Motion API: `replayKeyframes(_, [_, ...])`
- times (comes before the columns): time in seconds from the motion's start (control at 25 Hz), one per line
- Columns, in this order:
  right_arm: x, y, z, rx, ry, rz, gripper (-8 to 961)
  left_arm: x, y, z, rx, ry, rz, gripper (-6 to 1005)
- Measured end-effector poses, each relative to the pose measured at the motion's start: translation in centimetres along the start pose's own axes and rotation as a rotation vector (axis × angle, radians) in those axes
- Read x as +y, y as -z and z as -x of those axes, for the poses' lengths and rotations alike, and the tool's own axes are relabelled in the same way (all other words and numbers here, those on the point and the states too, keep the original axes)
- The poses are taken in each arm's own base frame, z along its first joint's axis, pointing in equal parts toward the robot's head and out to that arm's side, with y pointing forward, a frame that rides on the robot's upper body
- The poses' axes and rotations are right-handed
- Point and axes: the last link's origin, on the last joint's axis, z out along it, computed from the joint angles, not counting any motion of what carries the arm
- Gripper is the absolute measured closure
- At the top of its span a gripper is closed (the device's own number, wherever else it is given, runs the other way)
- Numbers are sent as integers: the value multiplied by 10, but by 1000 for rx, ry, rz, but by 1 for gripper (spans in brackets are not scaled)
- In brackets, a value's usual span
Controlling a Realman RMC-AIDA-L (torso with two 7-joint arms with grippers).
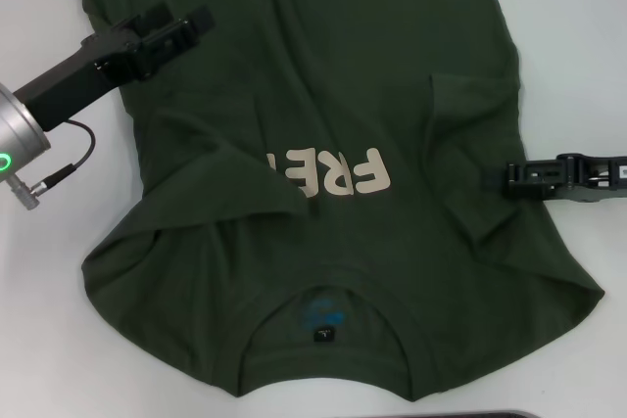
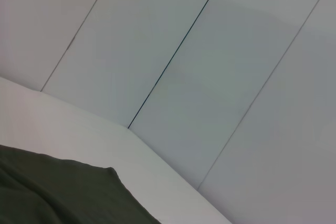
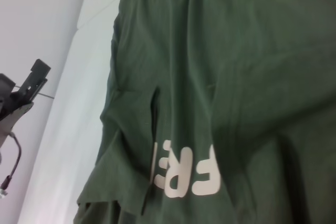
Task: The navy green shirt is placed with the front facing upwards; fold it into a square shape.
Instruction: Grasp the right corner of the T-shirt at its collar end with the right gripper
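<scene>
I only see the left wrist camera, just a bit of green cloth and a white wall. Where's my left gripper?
Observer: In the head view, the left gripper is over the left edge of the navy green shirt, near its far hem.
Operator: And the other one?
Observer: The right gripper is at the shirt's right edge, level with the cream letters.
Operator: Is a sleeve folded?
Observer: Yes, the sleeve on the robot's left lies folded inward, covering part of the letters.
</scene>
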Motion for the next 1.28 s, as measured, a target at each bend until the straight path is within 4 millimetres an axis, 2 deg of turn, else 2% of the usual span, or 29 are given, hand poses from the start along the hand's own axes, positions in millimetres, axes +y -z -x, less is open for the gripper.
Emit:
replayKeyframes(0.72, [35, -57, 27, 62, 101, 54, 166, -3, 4, 0, 1, -11, -19, 111])
replayKeyframes(0.88, [39, -55, 35, 26, 124, 68, 166, -4, 4, -1, 9, -13, -24, 111])
replayKeyframes(1.08, [36, -39, 47, -47, 126, 71, 166, -4, 5, -1, 10, -13, -25, 111])
replayKeyframes(1.28, [32, -34, 45, -35, 120, 55, 166, -3, 4, -1, 15, -10, -18, 111])
